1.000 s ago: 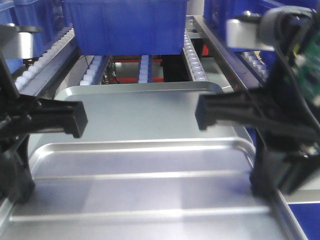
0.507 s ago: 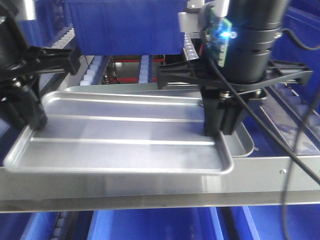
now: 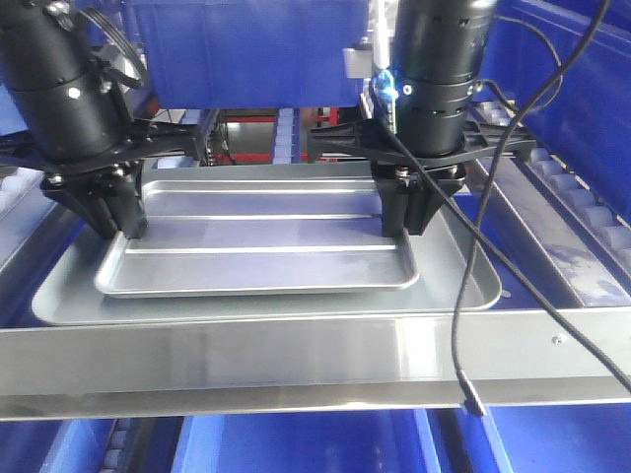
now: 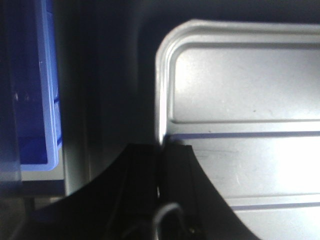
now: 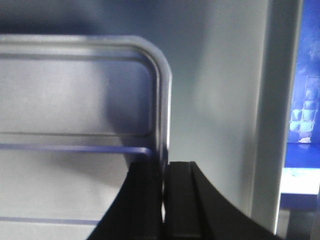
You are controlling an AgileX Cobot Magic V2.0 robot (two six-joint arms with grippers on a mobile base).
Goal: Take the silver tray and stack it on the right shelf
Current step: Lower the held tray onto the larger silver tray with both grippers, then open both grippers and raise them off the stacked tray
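The silver tray [image 3: 261, 241], shiny with two long ridges, hangs level and low inside the larger dull grey tray [image 3: 463, 281] on the right shelf [image 3: 296, 360]; I cannot tell whether they touch. My left gripper [image 3: 123, 225] is shut on the tray's left rim, my right gripper [image 3: 399, 225] on its right rim. In the left wrist view the black fingers [image 4: 145, 180] pinch the rim of the silver tray [image 4: 240, 95] below its rounded corner. The right wrist view shows the same grip [image 5: 164, 172] on the silver tray [image 5: 75, 95], with the grey tray [image 5: 215, 95] beneath.
A big blue bin [image 3: 246, 49] stands just behind the trays. White-roller rails [image 3: 582, 197] run along the right side. More blue bins [image 3: 296, 443] sit under the steel front crossbar. A black cable [image 3: 458, 325] droops from the right arm across the crossbar.
Both arms have carried the silver tray away from the camera, past the front crossbar, and brought it over the grey tray. Both grippers have stayed shut on its rims.
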